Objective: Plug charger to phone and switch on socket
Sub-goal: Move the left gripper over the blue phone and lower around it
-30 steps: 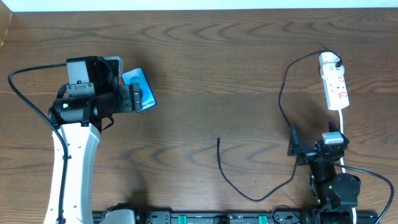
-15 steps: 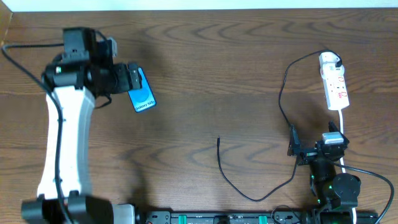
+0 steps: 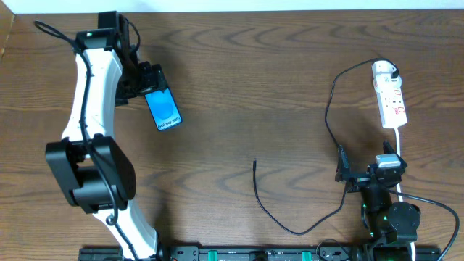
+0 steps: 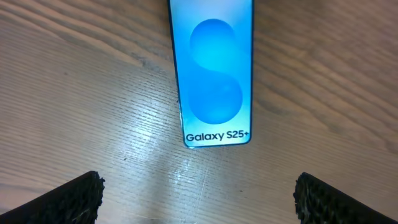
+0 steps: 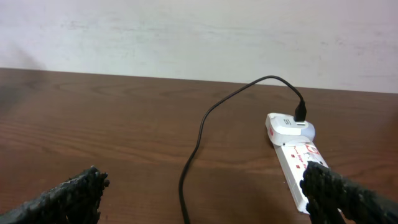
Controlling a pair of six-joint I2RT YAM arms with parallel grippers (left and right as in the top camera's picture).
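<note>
I'm seeing my left gripper (image 3: 152,83) hovering at the far end of the phone (image 3: 164,111), which is lying screen-up on the table (image 3: 239,65). The charger (image 3: 326,110) is looping away from the socket (image 3: 392,101) (far right side), its tip resting mid-table, and my right gripper (image 3: 346,175) is sitting beside the cable.

The phone (image 4: 211,68) is running off the top edge of the left wrist view, while in the right wrist view the socket (image 5: 298,163) is disappearing behind a fingertip (image 5: 348,196) of the right gripper (image 5: 202,186), the charger (image 5: 205,118) cable is leaving the bottom edge, and the socket's red markings are showing too small to read.
</note>
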